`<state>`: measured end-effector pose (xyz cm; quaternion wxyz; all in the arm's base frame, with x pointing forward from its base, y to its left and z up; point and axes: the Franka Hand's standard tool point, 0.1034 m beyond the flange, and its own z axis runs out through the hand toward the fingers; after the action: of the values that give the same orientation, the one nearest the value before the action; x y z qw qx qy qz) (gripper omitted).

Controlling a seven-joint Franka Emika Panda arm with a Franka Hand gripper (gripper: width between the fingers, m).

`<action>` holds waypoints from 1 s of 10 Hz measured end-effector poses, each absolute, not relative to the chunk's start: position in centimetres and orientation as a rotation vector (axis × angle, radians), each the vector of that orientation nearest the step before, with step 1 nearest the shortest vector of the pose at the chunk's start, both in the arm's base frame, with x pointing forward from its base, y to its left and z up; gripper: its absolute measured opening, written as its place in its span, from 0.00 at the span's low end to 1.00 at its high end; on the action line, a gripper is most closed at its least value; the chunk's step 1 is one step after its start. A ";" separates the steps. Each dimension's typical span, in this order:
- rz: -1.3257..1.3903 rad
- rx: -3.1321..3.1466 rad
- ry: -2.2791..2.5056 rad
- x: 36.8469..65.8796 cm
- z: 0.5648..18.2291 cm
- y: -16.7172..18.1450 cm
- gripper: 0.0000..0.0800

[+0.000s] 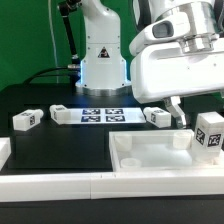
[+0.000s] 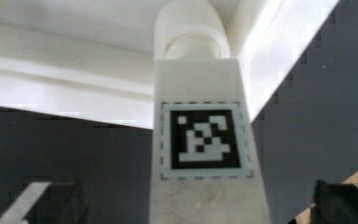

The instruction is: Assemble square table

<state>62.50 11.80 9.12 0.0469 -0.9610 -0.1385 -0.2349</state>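
The white square tabletop (image 1: 150,155) lies rim up at the front of the exterior view's right; its rim also shows in the wrist view (image 2: 51,80). One white leg (image 1: 210,135) stands upright at its right end, tag facing out. My gripper (image 1: 198,118) hangs over this leg. In the wrist view the tagged leg (image 2: 206,100) runs between my fingers, and my gripper (image 2: 190,205) is open, with dark gaps on both sides of the leg. Three more legs lie on the black table: one (image 1: 27,120) at the left, one (image 1: 60,113) beside the marker board, one (image 1: 157,117) right of it.
The marker board (image 1: 100,115) lies flat in front of the arm's base (image 1: 102,65). White border bars run along the front edge (image 1: 60,185) and at the left (image 1: 4,150).
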 end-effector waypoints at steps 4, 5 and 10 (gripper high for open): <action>-0.716 -2.932 -0.423 62.5 9.1 11.8 0.81; -0.716 -2.932 -0.423 62.5 9.1 11.8 0.81; -0.581 -2.943 -0.393 63.7 9.9 12.9 0.81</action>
<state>63.68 12.90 9.89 0.0582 -0.9711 -0.1297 -0.1918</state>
